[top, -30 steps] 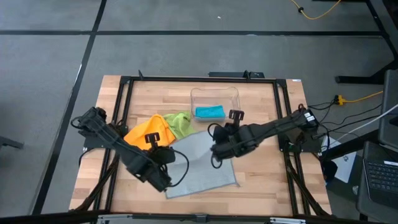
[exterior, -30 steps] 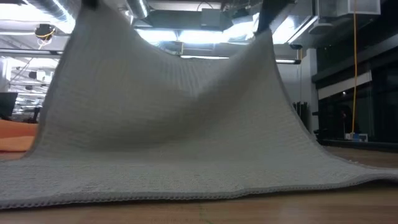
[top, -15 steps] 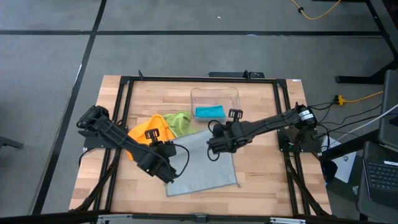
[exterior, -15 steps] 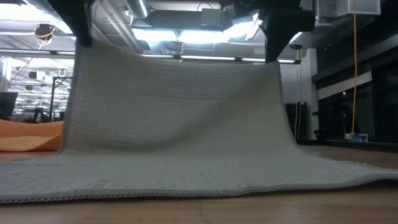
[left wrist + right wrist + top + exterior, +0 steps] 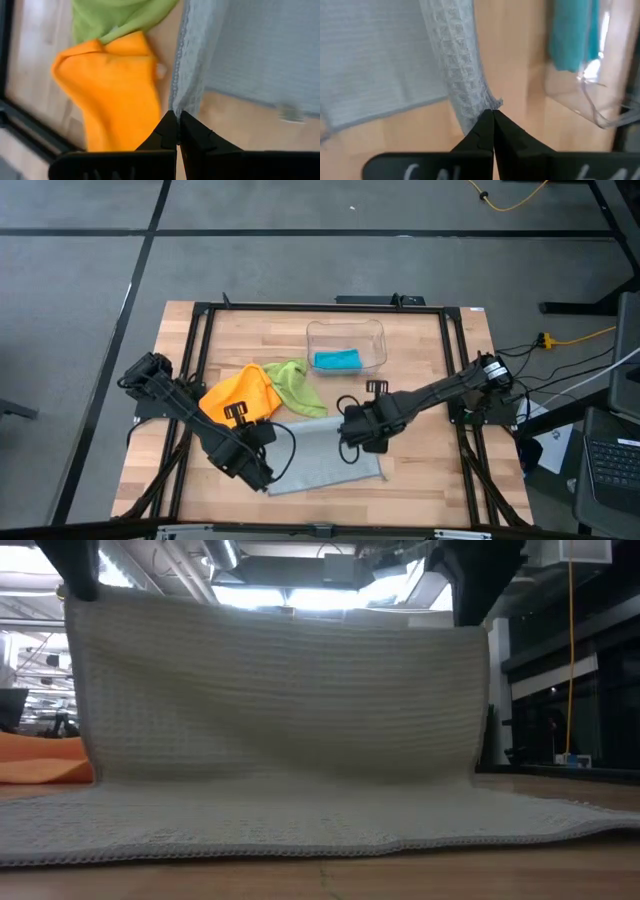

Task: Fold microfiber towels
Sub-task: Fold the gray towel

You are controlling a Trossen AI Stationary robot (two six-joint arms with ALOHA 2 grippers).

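Grey-blue towel point(image 5: 325, 455): near table edge, far edge lifted. Corners pinched shut by left gripper point(image 5: 177, 121) and right gripper point(image 5: 490, 116). Judged light, limp, sagging between grips; best held at corners.

We found one towel point(image 5: 325, 462) spread near the table's point(image 5: 440, 470) front edge, midway between its sides, its rear edge lifted off the wood. The left gripper point(image 5: 262, 470) pinched the raised left corner and the right gripper point(image 5: 357, 442) the right corner. Behind and to the left lay a second towel point(image 5: 240, 392), a third towel point(image 5: 295, 380) touching its right side. Farther back stood the bin point(image 5: 345, 330), a fourth towel point(image 5: 337, 360) inside it.
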